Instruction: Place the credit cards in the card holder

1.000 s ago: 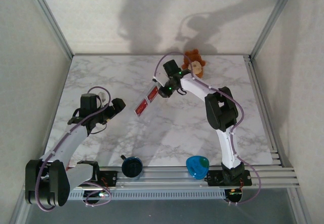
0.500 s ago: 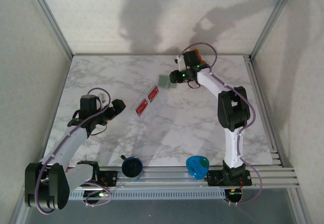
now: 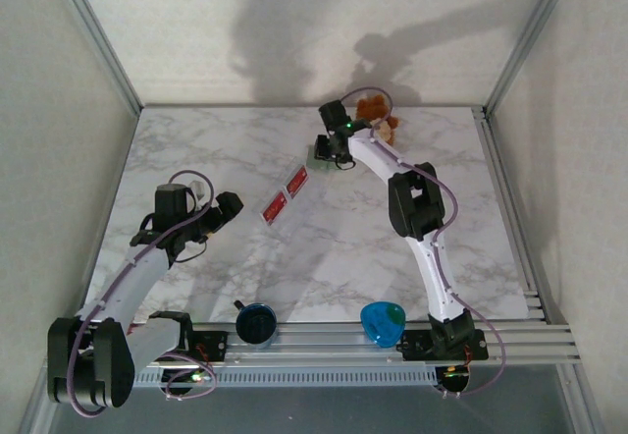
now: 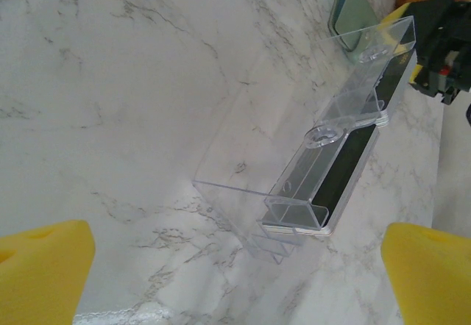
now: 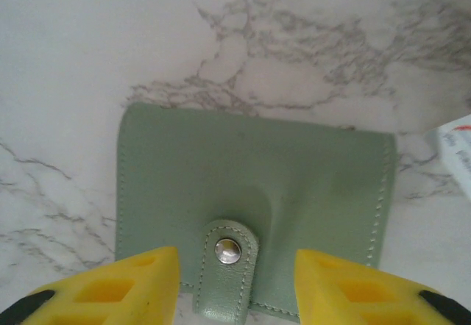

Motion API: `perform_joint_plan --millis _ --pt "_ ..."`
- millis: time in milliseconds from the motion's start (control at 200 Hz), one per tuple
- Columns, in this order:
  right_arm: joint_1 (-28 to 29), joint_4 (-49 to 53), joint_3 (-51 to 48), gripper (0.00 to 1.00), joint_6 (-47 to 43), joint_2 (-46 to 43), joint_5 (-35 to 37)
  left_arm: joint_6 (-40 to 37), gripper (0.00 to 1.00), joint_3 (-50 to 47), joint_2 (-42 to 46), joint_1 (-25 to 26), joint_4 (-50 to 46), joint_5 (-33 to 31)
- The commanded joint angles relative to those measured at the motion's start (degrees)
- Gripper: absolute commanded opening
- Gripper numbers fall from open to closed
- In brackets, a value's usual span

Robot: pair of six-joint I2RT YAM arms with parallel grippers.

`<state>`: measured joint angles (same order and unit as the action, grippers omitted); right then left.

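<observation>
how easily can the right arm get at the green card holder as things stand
Quite easily, it seems. The right hand hangs open right over the card holder, which lies flat and snapped shut on the table, nothing on top; its fingers flank the snap strap.

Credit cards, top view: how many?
2. Upper card sits nearest the wallet; lower card is down-left of it. Both stand in the clear stand mid-table. The closed wallet could hide more.
</observation>
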<state>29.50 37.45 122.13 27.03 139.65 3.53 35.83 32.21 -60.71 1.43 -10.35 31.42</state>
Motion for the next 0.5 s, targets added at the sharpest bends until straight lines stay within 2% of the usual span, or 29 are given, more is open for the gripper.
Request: perform_joint_plan --millis 0,130,270,496 --pt "0.7 5.2 4.5 0.45 -0.1 2.9 4.7 0.3 1.00 0.7 -0.1 0.3 -0.4 -0.1" --pt "0.8 7.3 7.2 0.43 -0.7 5.8 5.2 0.4 1.00 -0.4 0.6 0.3 0.8 -0.8" --pt "0.9 9.5 7.1 0.36 -1.1 6.5 7.1 0.0 1.00 -0.9 0.6 0.3 0.3 -0.7" --pt "0.8 8.2 -6.2 0.29 -2.3 -2.7 11.5 -0.2 1.00 -0.9 0.5 0.3 -0.1 0.1"
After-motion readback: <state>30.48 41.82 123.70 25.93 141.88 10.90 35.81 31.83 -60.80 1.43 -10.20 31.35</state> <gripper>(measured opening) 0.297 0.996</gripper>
